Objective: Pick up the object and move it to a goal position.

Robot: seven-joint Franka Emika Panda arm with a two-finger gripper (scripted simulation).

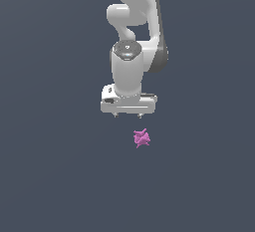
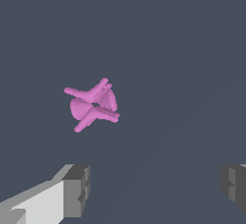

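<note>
Pink spiky object [image 1: 141,138] [image 2: 92,105] lying on the flat grey desk [image 1: 50,176], white pincer [image 1: 128,115] [image 2: 153,189] just above it and apart (nothing gripped), fingers [image 2: 77,189] spread wide, object slightly toward the exterior view's right of the pincer's middle.

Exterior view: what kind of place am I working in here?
Likely a bare simulated test scene, not a real room: a flat, featureless grey-blue floor, a plain white arm with open fingers, and one pink spiky object lying on it.
</note>
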